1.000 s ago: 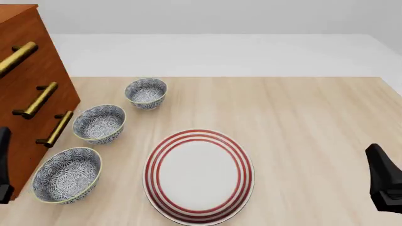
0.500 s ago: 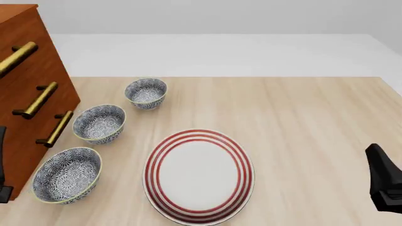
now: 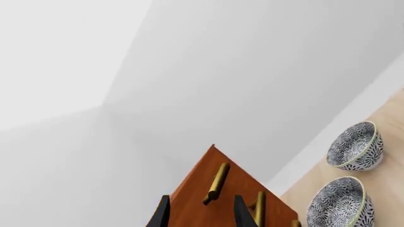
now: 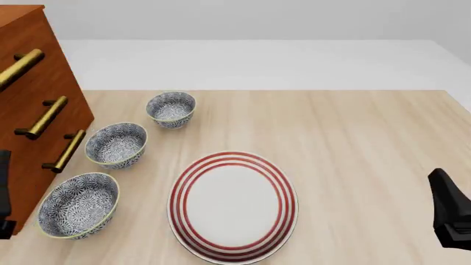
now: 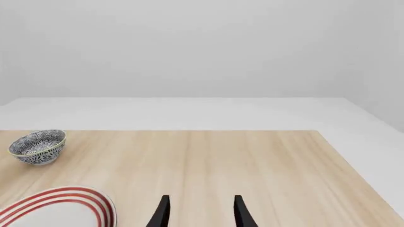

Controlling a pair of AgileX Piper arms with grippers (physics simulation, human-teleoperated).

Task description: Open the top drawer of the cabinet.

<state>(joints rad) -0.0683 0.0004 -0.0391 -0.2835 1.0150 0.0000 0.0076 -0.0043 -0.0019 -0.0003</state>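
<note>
Barely anything differs from a moment ago: the left gripper (image 3: 199, 213), fingers spread and empty, has edged slightly beside the cabinet (image 4: 30, 99), whose top drawer (image 3: 218, 187) remains closed. The right gripper (image 5: 199, 213) stays parted, well right of the cabinet.

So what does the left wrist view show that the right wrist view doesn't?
Only the left wrist view shows the reddish-brown wooden cabinet, its top drawer shut, with brass bar handle, framed by the open left gripper.

Only the right wrist view shows the red-ringed white plate and open right gripper.

Both show a blue-patterned bowl and the pale wooden table.
</note>
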